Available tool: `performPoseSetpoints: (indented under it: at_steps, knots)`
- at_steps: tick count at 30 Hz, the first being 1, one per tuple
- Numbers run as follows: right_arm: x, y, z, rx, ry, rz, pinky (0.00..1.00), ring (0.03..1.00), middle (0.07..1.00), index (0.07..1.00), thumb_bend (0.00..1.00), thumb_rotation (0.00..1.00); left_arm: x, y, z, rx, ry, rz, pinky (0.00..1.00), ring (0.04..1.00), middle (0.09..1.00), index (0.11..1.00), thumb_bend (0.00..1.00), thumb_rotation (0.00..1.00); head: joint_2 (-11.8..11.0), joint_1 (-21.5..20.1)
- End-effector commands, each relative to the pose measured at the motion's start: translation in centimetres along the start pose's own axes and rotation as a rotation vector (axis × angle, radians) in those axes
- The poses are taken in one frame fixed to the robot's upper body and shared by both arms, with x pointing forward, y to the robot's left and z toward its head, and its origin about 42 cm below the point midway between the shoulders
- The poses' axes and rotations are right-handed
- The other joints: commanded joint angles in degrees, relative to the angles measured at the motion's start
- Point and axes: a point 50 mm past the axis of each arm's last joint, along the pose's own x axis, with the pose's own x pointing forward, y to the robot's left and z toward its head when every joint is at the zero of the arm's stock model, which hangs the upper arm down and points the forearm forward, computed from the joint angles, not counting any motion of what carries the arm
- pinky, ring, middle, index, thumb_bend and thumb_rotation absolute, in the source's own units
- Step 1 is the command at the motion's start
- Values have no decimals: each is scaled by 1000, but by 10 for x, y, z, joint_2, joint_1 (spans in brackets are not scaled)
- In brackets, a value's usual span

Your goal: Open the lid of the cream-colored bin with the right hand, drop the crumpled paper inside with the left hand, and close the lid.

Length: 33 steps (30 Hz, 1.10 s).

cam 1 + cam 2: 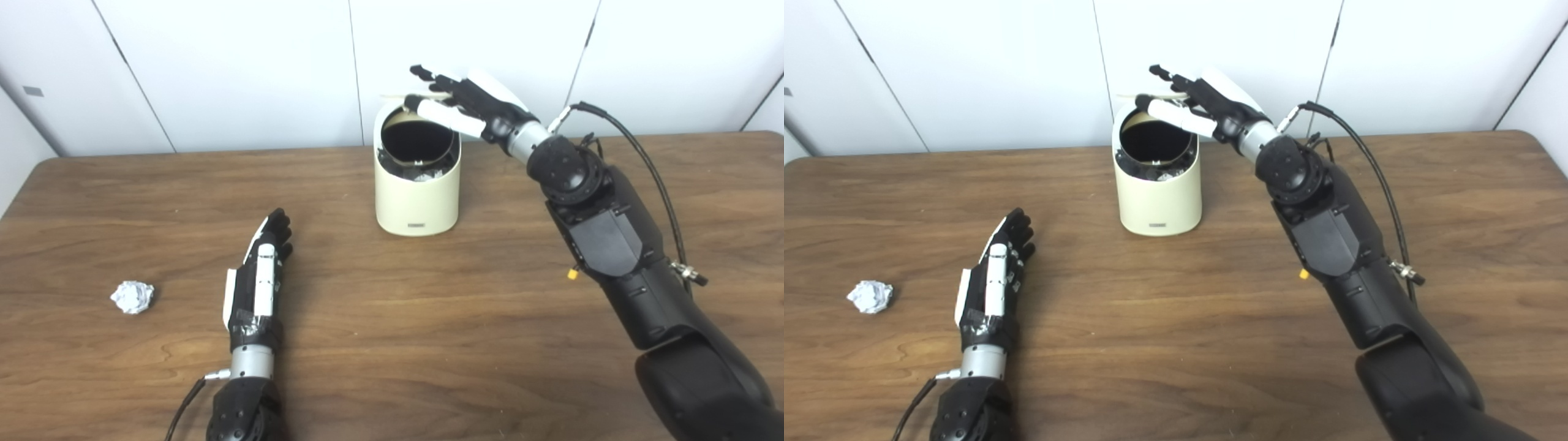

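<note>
The cream-colored bin [418, 202] stands upright at the back middle of the table, its dark mouth showing. Its lid [398, 96] is raised behind the opening and seen edge-on. My right hand [468, 104] reaches over the bin's top right rim, the lid's edge held between its thumb below and its fingers above. The crumpled paper [132, 296] lies on the table at the far left. My left hand [260, 275] is held edge-on and open over the table, a hand's width right of the paper, holding nothing.
The wooden table [429, 343] stretches wide in front of the bin. White wall panels stand right behind it. Some crumpled material [424, 174] shows inside the bin's mouth. A black cable [649, 165] loops beside my right forearm.
</note>
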Motion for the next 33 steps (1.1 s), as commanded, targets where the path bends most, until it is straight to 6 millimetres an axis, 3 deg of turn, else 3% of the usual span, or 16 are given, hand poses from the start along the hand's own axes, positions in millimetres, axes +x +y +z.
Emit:
performPoseSetpoints:
  at_steps: [1, 5, 10, 23, 33]
  knots:
    - [2, -21, 27, 83, -57, -34, 913, 947, 954, 927, 520, 999, 2, -3, 0, 10, -8, -3, 945, 938, 924, 909, 297, 928, 0, 1]
    - [-4, -24, 29, 266, -58, -3, 982, 989, 984, 945, 488, 1000, 2, -2, 0, 21, -11, -7, 934, 926, 920, 906, 280, 938, -2, 0]
    - [-18, -31, 20, 367, -84, -24, 1000, 998, 984, 939, 484, 1000, 2, -1, -2, 17, 4, 3, 941, 931, 923, 909, 296, 901, -3, -2]
    - [-68, -52, -12, 442, -86, -163, 1000, 985, 981, 932, 530, 1000, 4, 3, -1, 18, 8, 0, 941, 929, 926, 918, 327, 873, -2, -7]
    - [-99, -45, -31, 515, -85, -234, 1000, 988, 975, 926, 574, 1000, 4, 5, 1, 26, 14, 13, 927, 924, 918, 913, 339, 869, 2, -12]
